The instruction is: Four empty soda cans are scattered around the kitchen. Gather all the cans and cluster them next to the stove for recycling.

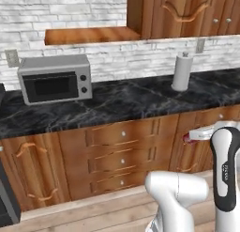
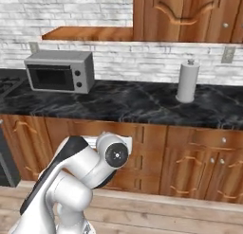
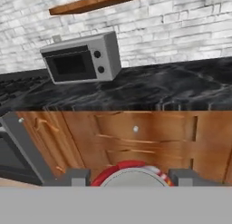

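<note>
While the hand view shows the gripper (image 3: 131, 178) clamped on one red soda can (image 3: 131, 175), base views add one microwave (image 1: 55, 79), one paper-towel roll (image 2: 187, 81) on the bench (image 2: 133, 105).

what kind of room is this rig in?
A rendered home kitchen, by the look of it: a silver microwave and a paper towel roll on a black marble counter, wood drawers below, brick backsplash behind. The gripper holds a red soda can in front.

Red can (image 3: 131, 175) body hidden below jaws
</note>
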You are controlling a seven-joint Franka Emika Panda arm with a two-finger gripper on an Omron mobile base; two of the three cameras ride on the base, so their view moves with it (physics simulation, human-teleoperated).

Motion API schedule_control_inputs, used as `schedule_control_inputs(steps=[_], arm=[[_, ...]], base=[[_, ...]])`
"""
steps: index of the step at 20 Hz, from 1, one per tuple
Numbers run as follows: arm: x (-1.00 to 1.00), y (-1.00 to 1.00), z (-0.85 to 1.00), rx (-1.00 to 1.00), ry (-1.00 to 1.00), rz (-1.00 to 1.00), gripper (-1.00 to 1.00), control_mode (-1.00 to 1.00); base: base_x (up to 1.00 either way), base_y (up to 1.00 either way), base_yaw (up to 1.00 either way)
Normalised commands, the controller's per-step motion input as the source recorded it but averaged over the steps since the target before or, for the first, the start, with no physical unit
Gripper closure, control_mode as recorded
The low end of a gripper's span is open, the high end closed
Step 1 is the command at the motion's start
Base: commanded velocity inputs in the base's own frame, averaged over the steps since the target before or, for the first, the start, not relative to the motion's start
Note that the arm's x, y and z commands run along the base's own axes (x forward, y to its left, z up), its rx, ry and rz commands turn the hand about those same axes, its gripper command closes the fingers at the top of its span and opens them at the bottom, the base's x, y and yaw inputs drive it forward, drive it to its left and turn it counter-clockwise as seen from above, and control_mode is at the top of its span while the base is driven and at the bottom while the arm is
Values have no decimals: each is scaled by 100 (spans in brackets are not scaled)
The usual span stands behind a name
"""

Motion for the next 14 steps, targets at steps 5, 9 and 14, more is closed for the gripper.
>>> schedule_control_inputs(steps=[5, 9, 14], arm=[[0, 0, 0, 0, 0, 0, 100, 100], [0, 0, 0, 0, 0, 0, 100, 100], [0, 0, 0, 0, 0, 0, 100, 100]], base=[[-15, 99, 4], [-8, 100, 1], [-2, 100, 0]])
